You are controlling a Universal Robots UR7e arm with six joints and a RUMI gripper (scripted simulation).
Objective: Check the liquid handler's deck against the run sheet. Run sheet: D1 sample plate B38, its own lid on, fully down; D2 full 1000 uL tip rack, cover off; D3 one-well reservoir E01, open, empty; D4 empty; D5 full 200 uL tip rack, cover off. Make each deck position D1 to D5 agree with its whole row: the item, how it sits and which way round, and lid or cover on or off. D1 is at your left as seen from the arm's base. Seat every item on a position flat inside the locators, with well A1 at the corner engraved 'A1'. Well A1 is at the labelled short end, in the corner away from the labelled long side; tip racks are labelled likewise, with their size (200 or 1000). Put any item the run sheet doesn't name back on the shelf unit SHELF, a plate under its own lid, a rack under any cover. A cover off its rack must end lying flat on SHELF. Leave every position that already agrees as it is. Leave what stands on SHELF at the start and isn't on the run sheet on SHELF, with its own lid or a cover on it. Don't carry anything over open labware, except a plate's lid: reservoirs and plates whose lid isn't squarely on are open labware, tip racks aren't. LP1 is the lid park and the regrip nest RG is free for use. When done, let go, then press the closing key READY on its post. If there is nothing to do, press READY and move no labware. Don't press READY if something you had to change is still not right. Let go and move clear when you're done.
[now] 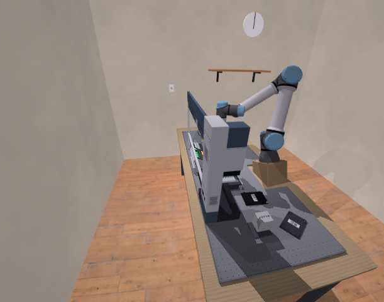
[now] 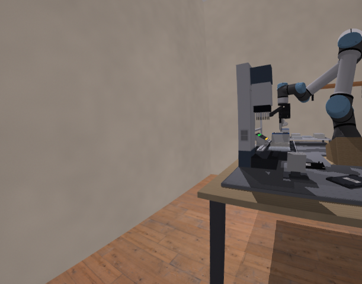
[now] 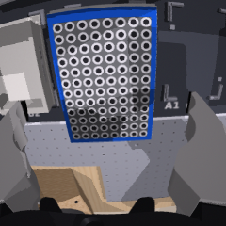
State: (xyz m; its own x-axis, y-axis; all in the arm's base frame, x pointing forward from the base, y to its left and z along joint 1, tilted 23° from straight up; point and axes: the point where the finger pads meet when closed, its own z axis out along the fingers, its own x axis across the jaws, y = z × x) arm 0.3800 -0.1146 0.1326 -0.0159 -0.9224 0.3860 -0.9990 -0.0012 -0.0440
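The blue tip rack (image 3: pixel 104 72) sits slightly askew on the deck, just left of the engraved 'A1' (image 3: pixel 171 104) corner mark, with a pale open reservoir (image 3: pixel 24 63) beside it on its other side; the gripper (image 3: pixel 110 141) hangs above the rack's near end, jaws wide and holding nothing; the rack looks rigid, light and smooth-walled, so its long sides seem the best hold; a partly hidden label under the reservoir is unreadable.
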